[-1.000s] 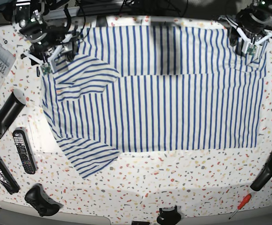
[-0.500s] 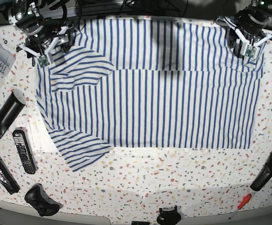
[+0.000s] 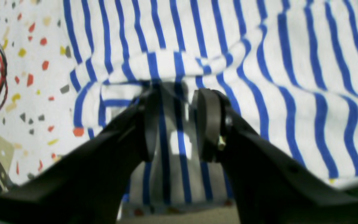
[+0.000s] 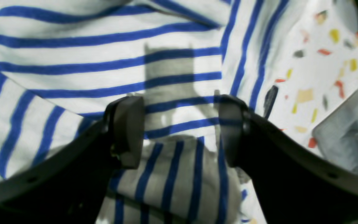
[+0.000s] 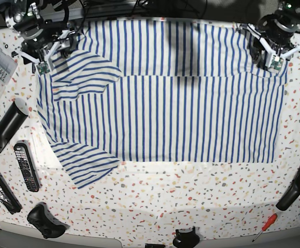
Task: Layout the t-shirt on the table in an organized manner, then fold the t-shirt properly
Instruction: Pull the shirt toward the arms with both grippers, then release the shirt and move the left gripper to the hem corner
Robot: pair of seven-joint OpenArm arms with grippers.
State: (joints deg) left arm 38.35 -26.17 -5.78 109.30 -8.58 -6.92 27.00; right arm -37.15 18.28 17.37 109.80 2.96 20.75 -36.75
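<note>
Both arms work the far edge of the t-shirt [image 5: 165,93], spread across the table [image 5: 201,201]. The left gripper [image 3: 177,124] is part open over the cloth; the right gripper [image 4: 179,130] stands spread, holding nothing. Layout step, by my judgement; next, flatten the sleeve folded beside the right gripper.

T-shirt [image 5: 165,98]: white, thin blue stripes, spread mostly flat across the far half of the table [image 5: 191,201], top edge near the far edge. A horizontal fold line crosses the body, the doubled layer lying toward the far edge. One sleeve is folded in over the body near the far-left corner, the other angles out toward the near-left. Cloth bunched at the far-right corner. Table: white terrazzo, red, orange, grey flecks.
</note>
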